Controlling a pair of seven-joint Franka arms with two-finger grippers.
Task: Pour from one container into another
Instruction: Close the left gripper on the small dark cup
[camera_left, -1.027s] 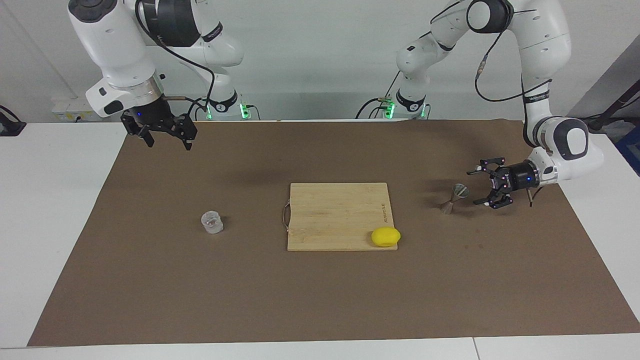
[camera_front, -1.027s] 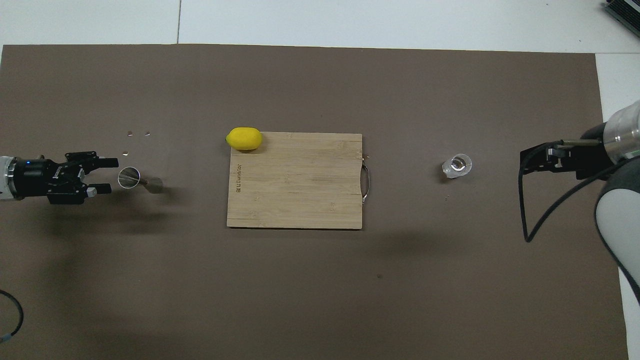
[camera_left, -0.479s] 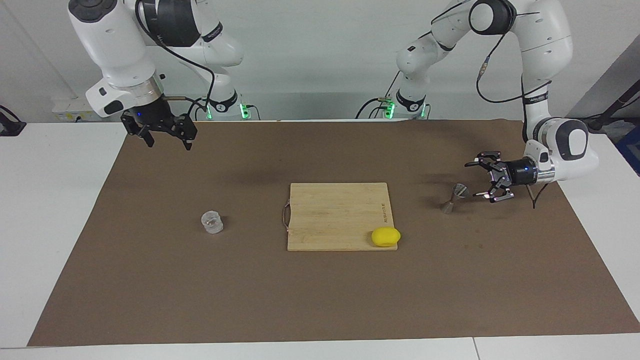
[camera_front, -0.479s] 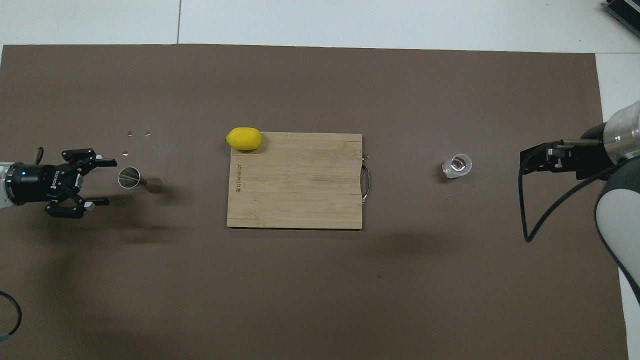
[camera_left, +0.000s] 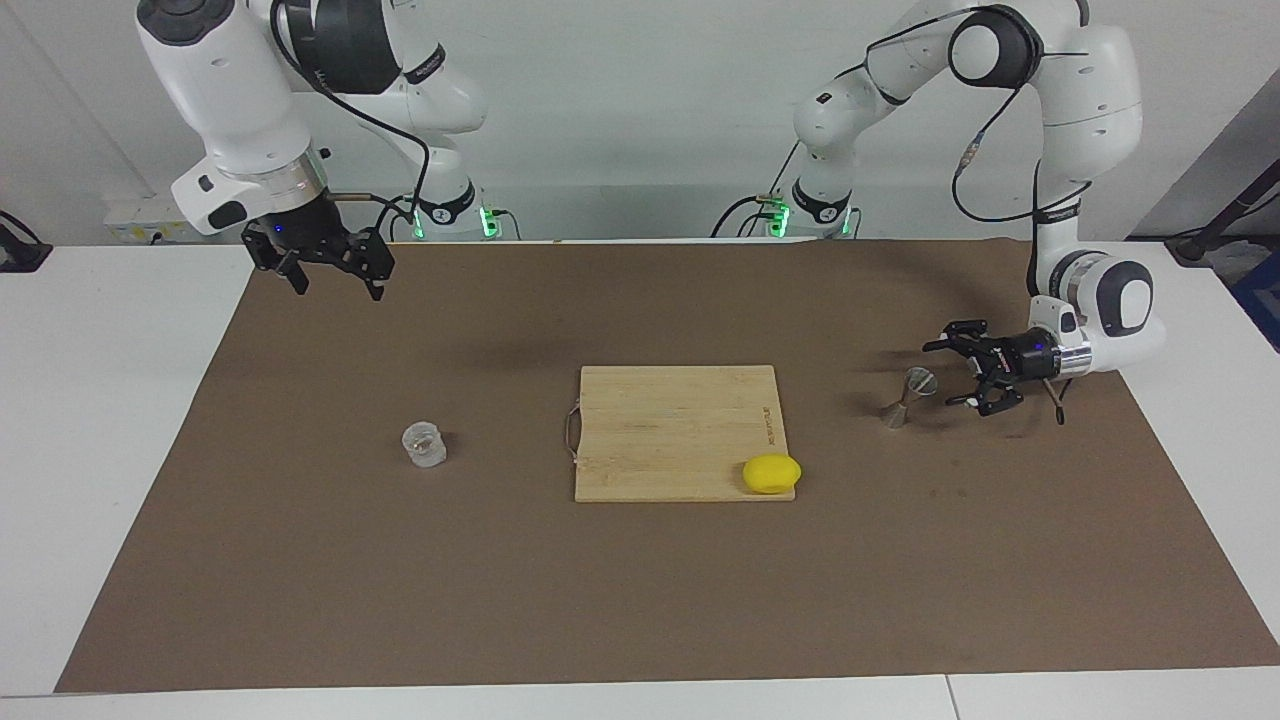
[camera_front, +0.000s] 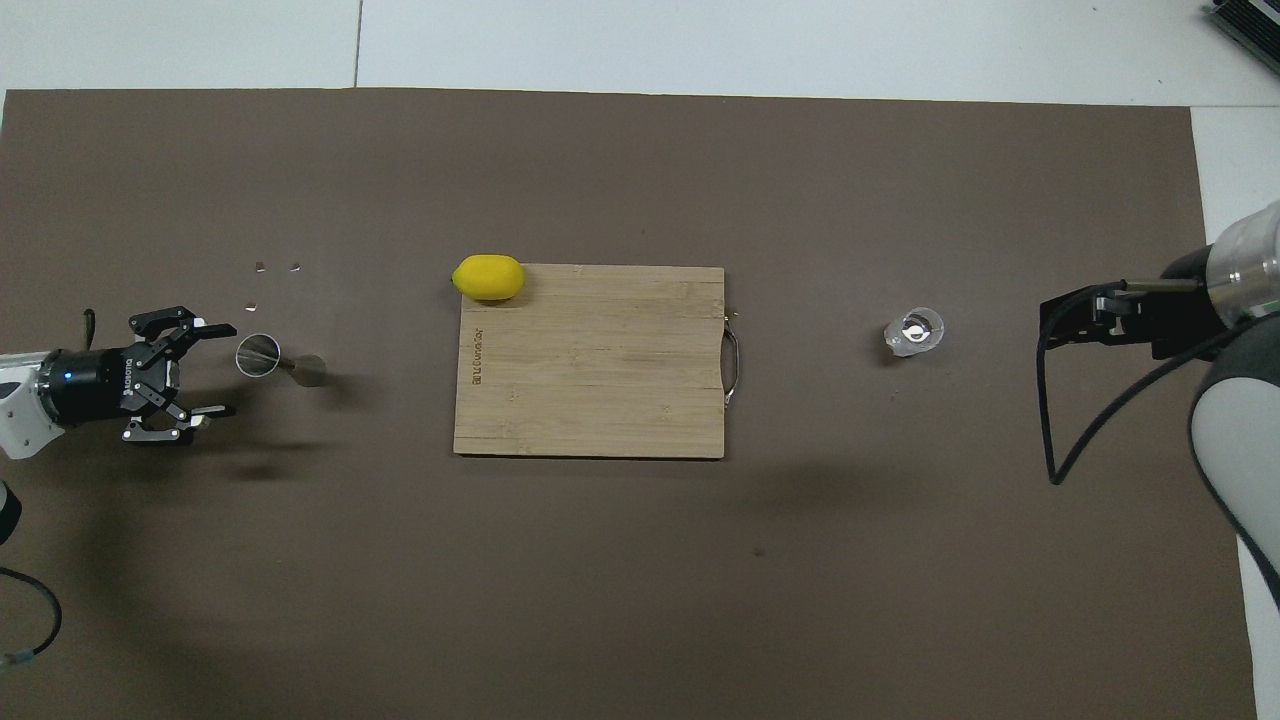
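Since the earlier frames the left pincer (camera_left: 950, 375) has turned about its wrist and sunk a little, so its 2 fingers now stand one nearer the robots and one farther, spread wide and gripping nothing. It lies level, low over the mat, and points at the jigger (camera_left: 908, 396) from the left arm's end of the tabletop. That hourglass-shaped metal jigger stands upright just beside the fingertips, apart from them, not yet between them.

By contrast, the right pincer (camera_left: 328, 268) has not shifted: it hangs high over the mat's corner nearest the right arm's base, fingers spread and empty, the arm waiting. Well apart from it, farther from the robots, the clear glass tumbler (camera_left: 424, 444) stands upright on the mat toward the right arm's end.

A brown mat (camera_left: 640, 600) covers most of the white tabletop (camera_left: 100, 420). At its middle lies a wooden cutting board (camera_left: 670, 430), with a lemon (camera_left: 771, 473) on the board's corner farthest from the robots, toward the left arm's end. A pale wall runs along the robots' end of the room.

From overhead, the jigger's (camera_front: 275, 359) open round mouth shows, with the left pincer (camera_front: 215, 370) opening toward it, and 3 small light specks (camera_front: 262, 267) dot the mat farther from the robots than the jigger. Only the facing view shows most of both arms and the right pincer's fingers.
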